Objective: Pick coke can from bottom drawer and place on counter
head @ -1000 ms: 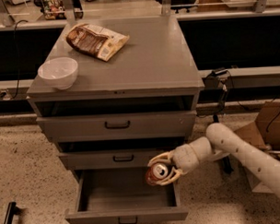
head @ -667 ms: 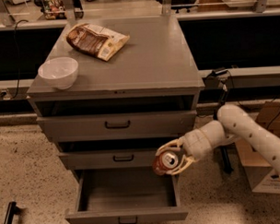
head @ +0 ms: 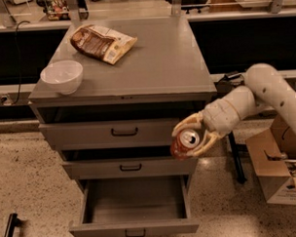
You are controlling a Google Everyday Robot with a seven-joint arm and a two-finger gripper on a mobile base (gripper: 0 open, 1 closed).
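Observation:
My gripper is shut on the coke can, a red can whose silver top faces the camera. It holds the can in the air in front of the right end of the top drawer, below the counter's edge. The bottom drawer is pulled open and I see nothing inside it. The counter is the grey top of the cabinet, above and to the left of the gripper.
A white bowl sits at the counter's front left. A brown snack bag lies at the back left. A cardboard box stands on the floor to the right, under my arm.
The gripper has risen with the can from just above the open bottom drawer to the height of the upper drawers, and moved a little to the right.

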